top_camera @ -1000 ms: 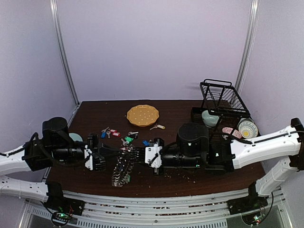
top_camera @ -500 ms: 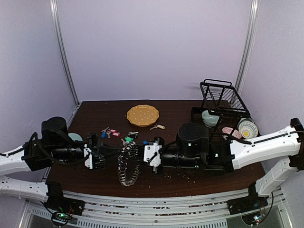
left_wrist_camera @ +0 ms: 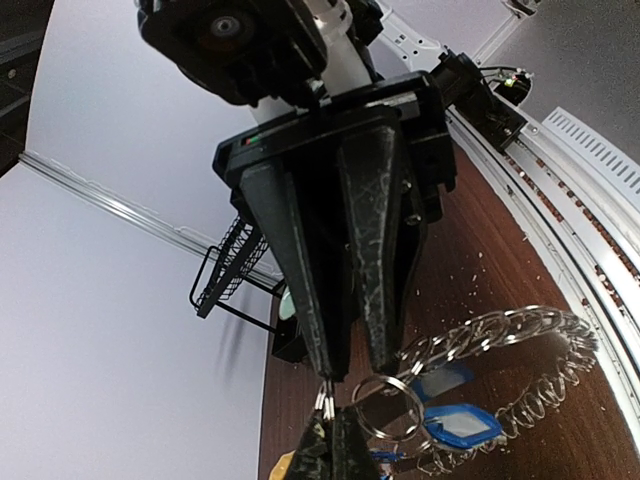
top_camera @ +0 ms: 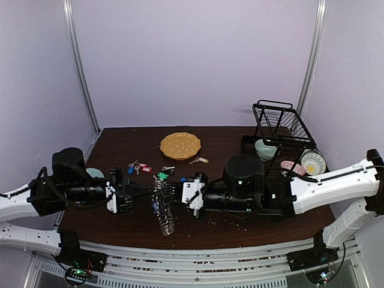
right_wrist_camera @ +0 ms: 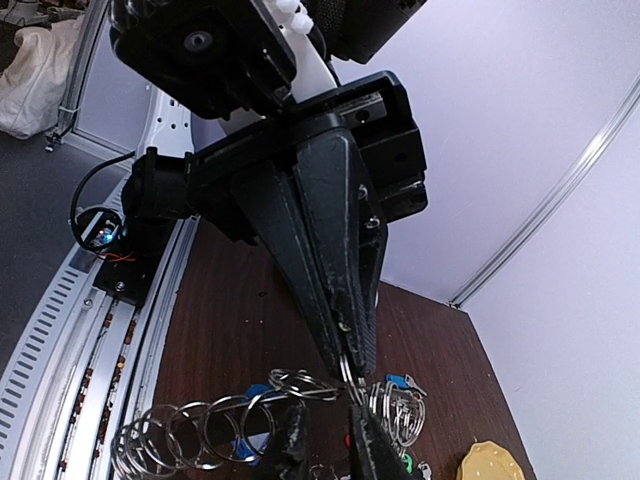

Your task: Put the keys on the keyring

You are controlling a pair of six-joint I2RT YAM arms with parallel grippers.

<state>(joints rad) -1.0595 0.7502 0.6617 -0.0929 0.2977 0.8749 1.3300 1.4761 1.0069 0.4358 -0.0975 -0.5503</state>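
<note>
The keyring [top_camera: 162, 211], a wire loop strung with many small split rings, hangs between the two grippers above the front of the table. My left gripper [top_camera: 150, 188] is shut on its wire; the pinch shows in the left wrist view [left_wrist_camera: 330, 428] and in the right wrist view [right_wrist_camera: 350, 362]. My right gripper [top_camera: 169, 191] meets it tip to tip with its fingers [right_wrist_camera: 294, 440] slightly apart, the wire resting against one tip. Blue-tagged keys [left_wrist_camera: 462, 426] hang on the ring. Loose keys [top_camera: 137, 168] with blue and red tags, green-tagged ones [top_camera: 162, 175] and a yellow-tagged one [top_camera: 200, 159] lie on the table.
A yellow-orange round plate [top_camera: 180, 145] sits at the back centre. A black wire dish rack [top_camera: 282, 127] with a bowl [top_camera: 264, 149] stands at the back right, with plates [top_camera: 312, 161] beside it. Crumbs litter the front of the table [top_camera: 234, 223].
The hanging keyring has swung and turned: it hung left as a clump, opened to a loop, and now hangs narrower and more edge-on. Both arms have barely moved.
</note>
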